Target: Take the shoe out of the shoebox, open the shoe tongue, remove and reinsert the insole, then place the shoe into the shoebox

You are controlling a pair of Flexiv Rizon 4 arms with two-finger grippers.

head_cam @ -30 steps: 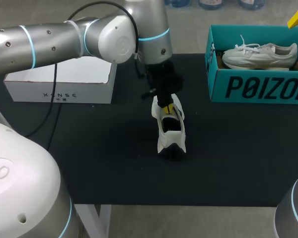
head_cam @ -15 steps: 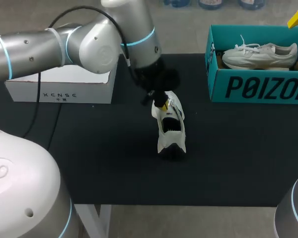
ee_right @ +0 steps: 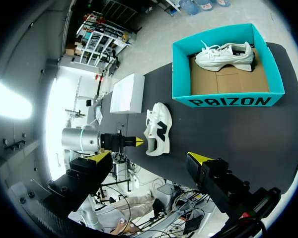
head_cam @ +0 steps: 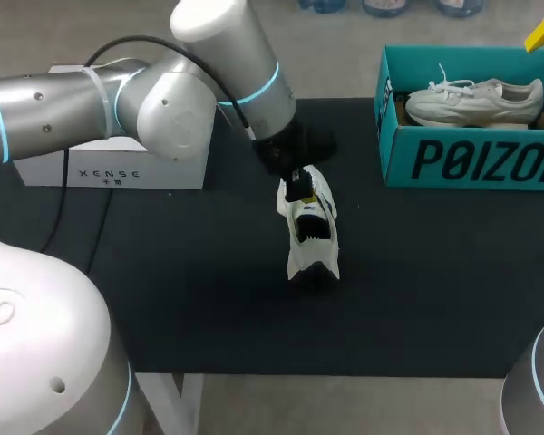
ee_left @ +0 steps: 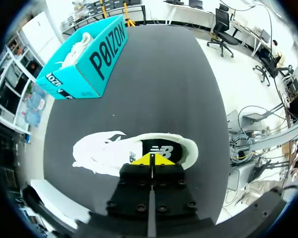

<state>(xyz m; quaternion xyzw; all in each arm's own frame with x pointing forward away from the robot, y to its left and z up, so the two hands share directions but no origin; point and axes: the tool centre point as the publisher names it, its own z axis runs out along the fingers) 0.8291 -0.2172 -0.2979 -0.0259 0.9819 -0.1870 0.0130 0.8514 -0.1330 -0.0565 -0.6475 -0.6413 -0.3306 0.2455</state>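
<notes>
— What's in the teal cardboard shoebox (head_cam: 471, 163) right now?

— One white lace-up sneaker (head_cam: 476, 100), lying lengthwise on the box's brown floor. The white sneaker with the black sole (head_cam: 310, 234) is out on the black table mat (head_cam: 208, 299), well apart from the box.

— And your pincers?

— My left gripper (head_cam: 296, 188) sits at that shoe's opening, yellow tips pressed flat together. My right gripper (ee_right: 150, 157) hangs high above the table, fingers spread wide. The white rectangular box (head_cam: 118, 159) on my left is closed, its contents hidden.
</notes>
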